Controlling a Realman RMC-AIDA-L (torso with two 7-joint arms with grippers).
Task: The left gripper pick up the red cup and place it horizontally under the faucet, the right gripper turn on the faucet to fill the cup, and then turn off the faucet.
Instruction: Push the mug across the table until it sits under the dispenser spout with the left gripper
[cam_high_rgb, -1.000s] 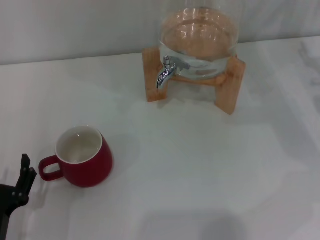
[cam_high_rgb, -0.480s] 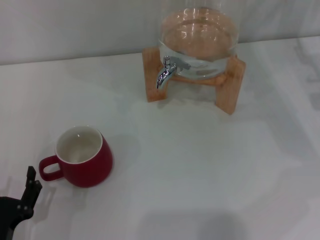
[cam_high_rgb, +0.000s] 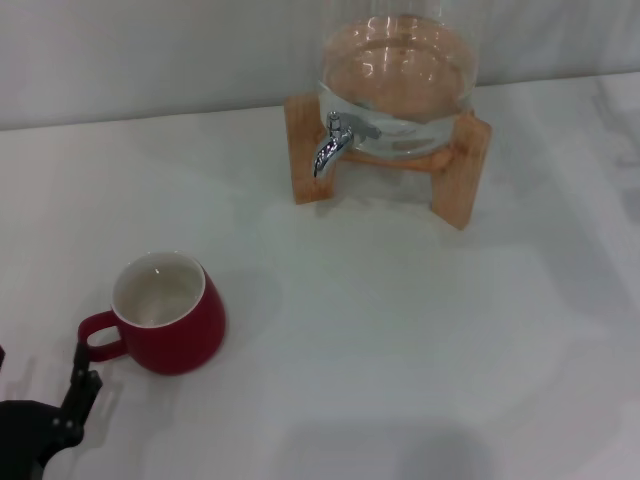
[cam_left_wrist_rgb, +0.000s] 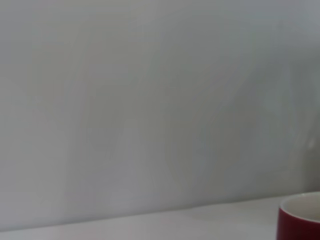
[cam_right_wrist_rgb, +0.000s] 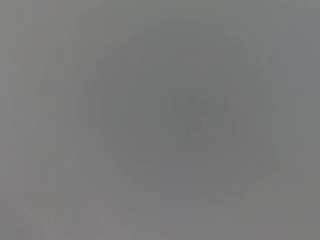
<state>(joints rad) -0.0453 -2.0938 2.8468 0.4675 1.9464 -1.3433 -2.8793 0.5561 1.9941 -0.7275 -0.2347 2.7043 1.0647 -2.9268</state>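
Head view shows the left gripper (cam_high_rgb: 75, 395) low at the near left corner of the table. One black finger (cam_high_rgb: 82, 385) and the tip of the other at the left edge peek up there, with a dark lump of the body below it. The fingers are spread wide. Holds nothing. Sits just beside the handle of the red cup (cam_high_rgb: 168, 313), on its near side; cannot tell whether it touches the handle. Right gripper not seen anywhere.

White table (cam_high_rgb: 400, 340), smooth and a bit shiny. Pale plain wall (cam_high_rgb: 150, 50) at the far side.

Red cup stands upright at the near left, open side up. Round and squat, dark red outside, white inside, small loop handle pointing left. Also shows as a small red bit with a white rim (cam_left_wrist_rgb: 300, 220) at the edge of the left wrist view.

Faucet (cam_high_rgb: 333, 143), shiny and silver, far from the cup, spout curving down. Sticks out of a clear glass jar (cam_high_rgb: 400, 70) on a wooden stand (cam_high_rgb: 455, 165) at the far side.
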